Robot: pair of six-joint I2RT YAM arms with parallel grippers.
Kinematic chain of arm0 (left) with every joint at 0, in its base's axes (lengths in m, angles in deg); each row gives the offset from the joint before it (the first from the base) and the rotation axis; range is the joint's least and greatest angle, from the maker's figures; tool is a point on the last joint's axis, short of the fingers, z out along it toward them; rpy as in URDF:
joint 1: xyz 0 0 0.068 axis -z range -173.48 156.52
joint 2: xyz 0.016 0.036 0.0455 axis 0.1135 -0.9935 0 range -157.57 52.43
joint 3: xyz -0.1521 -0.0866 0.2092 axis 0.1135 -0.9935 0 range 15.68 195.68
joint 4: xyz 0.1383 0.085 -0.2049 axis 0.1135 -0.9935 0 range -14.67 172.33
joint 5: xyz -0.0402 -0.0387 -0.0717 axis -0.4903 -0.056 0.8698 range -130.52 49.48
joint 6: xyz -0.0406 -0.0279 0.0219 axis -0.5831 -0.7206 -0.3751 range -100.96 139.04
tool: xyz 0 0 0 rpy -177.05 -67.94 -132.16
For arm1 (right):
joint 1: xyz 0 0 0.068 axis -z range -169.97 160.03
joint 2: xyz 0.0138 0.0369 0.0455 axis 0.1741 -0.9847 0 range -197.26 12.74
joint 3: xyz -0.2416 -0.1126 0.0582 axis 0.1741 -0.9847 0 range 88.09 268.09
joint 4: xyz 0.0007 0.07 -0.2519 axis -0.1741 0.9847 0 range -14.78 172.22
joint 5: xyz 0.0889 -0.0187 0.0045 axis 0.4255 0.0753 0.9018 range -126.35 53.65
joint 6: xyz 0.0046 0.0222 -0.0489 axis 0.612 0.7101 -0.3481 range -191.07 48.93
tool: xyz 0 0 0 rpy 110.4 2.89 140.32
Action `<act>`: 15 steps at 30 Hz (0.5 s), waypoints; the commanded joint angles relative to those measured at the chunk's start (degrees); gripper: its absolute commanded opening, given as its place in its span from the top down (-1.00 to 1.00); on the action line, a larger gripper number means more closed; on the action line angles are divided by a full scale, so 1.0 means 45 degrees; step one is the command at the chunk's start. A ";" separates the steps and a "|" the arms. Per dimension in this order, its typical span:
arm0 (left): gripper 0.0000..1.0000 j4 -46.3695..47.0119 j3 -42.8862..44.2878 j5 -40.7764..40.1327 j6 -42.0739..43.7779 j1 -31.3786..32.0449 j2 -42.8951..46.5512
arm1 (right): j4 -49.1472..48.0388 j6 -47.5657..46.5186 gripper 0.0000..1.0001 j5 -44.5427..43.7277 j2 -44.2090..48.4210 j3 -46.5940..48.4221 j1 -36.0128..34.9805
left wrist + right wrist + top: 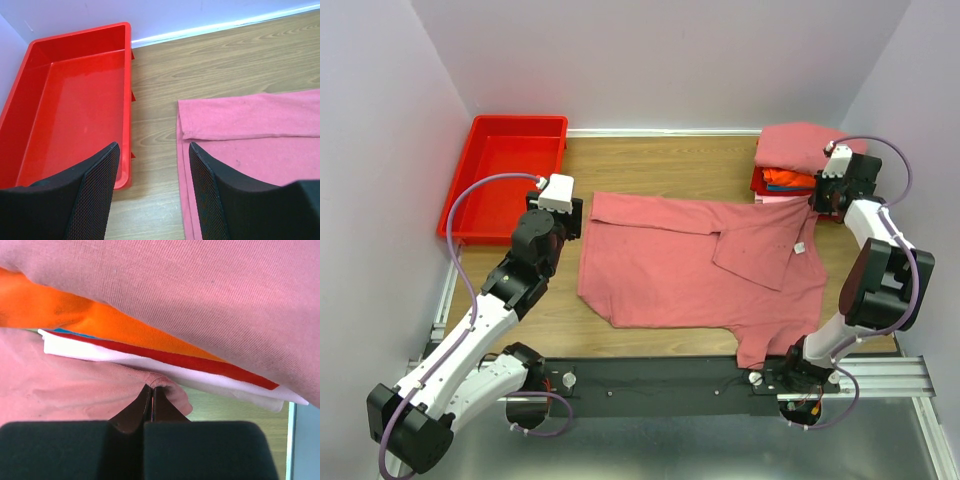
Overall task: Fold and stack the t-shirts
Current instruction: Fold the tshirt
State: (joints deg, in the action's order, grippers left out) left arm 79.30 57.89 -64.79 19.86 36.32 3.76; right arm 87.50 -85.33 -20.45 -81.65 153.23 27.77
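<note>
A large salmon-pink t-shirt [700, 265] lies spread flat on the wooden table, with a small white tag [799, 247] near its collar. My right gripper [151, 387] is shut, pinching a fold of that shirt's [75, 385] far right edge. It sits right against a stack of folded t-shirts [800, 160]. In the stack, a pink one [200, 290] lies on top of orange [90, 315], red [200, 362] and white [100, 352] layers. My left gripper [154, 147] hangs open over bare wood, beside the shirt's left edge [250, 135], holding nothing.
A red plastic bin [505, 175] stands at the far left corner, its rim [127, 100] just left of my left gripper. White walls close in the table on three sides. The arms' black mounting rail [650, 385] runs along the near edge.
</note>
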 commanded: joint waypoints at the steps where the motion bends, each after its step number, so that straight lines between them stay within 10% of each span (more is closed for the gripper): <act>1: -0.31 0.0263 -0.0104 0.0140 -0.0084 -0.0021 -0.0026 | -0.0403 -0.0170 0.99 -0.0467 -0.0371 0.0151 0.0101; 15: -0.32 0.0224 -0.0084 0.0218 -0.0143 -0.0040 -0.0162 | -0.0462 -0.0463 0.58 -0.1385 -0.0724 0.0289 0.0101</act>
State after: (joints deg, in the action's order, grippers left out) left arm 79.32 57.89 -64.79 19.86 36.32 3.19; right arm 86.99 -86.29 -23.99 -85.28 153.41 27.77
